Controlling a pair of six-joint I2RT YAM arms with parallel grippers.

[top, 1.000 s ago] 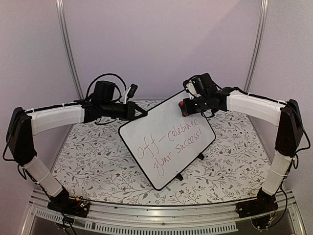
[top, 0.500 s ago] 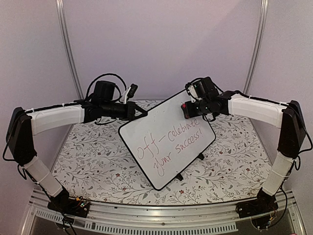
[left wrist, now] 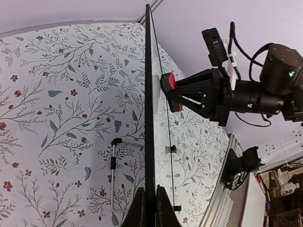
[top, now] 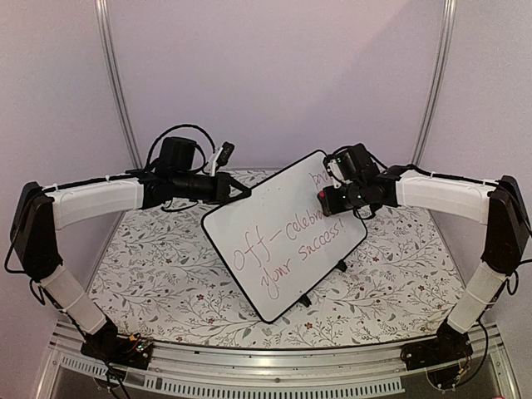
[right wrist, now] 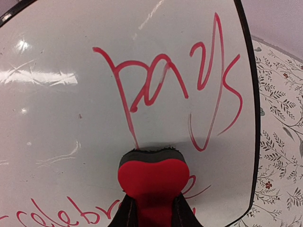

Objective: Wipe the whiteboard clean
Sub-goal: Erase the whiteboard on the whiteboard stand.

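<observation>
The whiteboard point(top: 274, 249) is held tilted above the floral table, with red handwriting across it. My left gripper point(top: 243, 193) is shut on its upper left rim. In the left wrist view the board point(left wrist: 149, 94) shows edge-on between my fingertips point(left wrist: 138, 210). My right gripper point(top: 332, 199) is shut on a red eraser point(top: 324, 199) and presses it to the board's upper right part, below the word "pays". In the right wrist view the eraser point(right wrist: 152, 176) sits against the board point(right wrist: 71, 118), between "pays" and "celebr". The eraser also shows in the left wrist view point(left wrist: 168, 85).
The board's two black feet point(top: 339, 266) hang near the floral tablecloth point(top: 150, 274). A thin metal wire bracket point(left wrist: 113, 158) lies on the cloth behind the board. An aluminium rail point(top: 266, 366) runs along the near edge. Pale walls close in the back and sides.
My right gripper slid the eraser down and to the right along the board, away from its top corner; "pays" now shows above it. The left arm and board have not moved.
</observation>
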